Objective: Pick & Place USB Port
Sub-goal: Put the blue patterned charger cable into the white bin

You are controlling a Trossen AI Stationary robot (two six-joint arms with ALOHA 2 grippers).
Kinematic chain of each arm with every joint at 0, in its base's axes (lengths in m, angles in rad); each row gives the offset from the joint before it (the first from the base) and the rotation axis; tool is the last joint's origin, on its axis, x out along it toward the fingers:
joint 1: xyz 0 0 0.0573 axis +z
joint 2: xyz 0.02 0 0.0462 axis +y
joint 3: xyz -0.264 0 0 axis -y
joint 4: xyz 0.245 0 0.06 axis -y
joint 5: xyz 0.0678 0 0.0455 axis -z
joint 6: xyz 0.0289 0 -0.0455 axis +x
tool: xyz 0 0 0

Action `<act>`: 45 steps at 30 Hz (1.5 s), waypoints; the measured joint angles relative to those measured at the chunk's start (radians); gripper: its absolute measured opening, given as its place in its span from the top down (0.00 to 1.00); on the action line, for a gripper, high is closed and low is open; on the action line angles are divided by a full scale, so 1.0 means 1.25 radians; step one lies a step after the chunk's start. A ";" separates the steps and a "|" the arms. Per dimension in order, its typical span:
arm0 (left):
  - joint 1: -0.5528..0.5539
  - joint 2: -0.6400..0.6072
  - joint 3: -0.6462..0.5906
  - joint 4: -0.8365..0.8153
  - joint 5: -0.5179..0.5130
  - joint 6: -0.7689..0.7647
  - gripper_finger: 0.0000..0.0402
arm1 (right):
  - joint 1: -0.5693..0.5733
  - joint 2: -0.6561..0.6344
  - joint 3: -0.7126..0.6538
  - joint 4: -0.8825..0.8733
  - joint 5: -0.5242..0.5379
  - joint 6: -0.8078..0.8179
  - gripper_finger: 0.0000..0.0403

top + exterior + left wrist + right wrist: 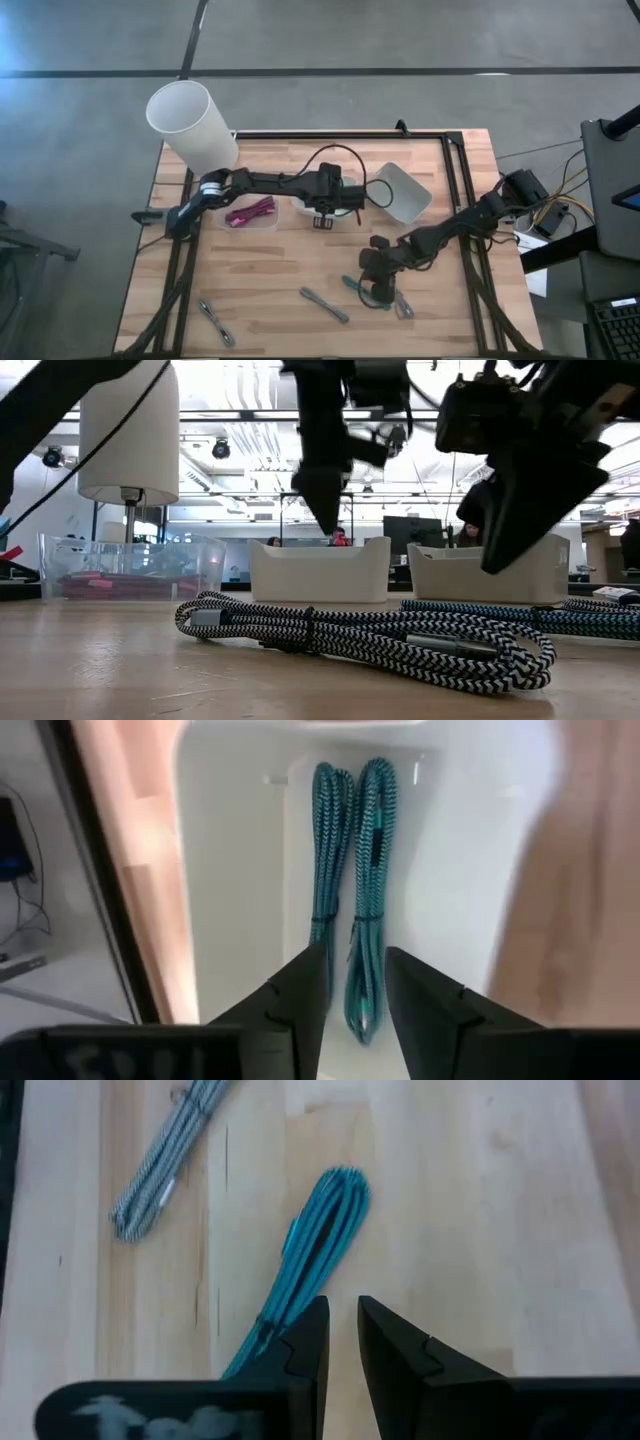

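**Right pincer poised over a teal cable bundle**

The right pincer (pixel 340 1335) hangs low over the tabletop (pixel 280 270) with its fingers slightly spread and nothing between them. Just beside one fingertip lies a teal cable (pixel 310 1260), coiled into a long narrow bundle and tied near one end. A grey braided cable (pixel 165 1165) lies a little farther off on the bare wood.

The left pincer (pixel 355 980) hovers above a white bin (pixel 230 870), fingers apart and empty, with two more teal bundles (pixel 350 870) resting side by side in the bin's bottom.

The bundle looks light and soft; it would probably sag or fan out if lifted by a loose loop. The safest hold seems to be across the middle or close to the tie, where the strands are packed tight. The braided jacket should give decent grip, though the pincer must close over the whole bundle, not one strand.
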 joint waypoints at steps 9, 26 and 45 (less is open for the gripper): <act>-0.070 -0.110 0.000 -0.030 0.003 -0.104 0.70 | 0.023 0.016 0.002 -0.001 0.016 0.059 0.87; -0.226 -0.204 -0.002 -0.116 0.007 -0.269 0.70 | 0.081 0.053 0.009 0.035 -0.048 0.150 0.87; -0.273 -0.205 -0.143 -0.120 0.005 -0.318 0.70 | 0.073 0.098 0.060 -0.019 -0.003 0.118 0.87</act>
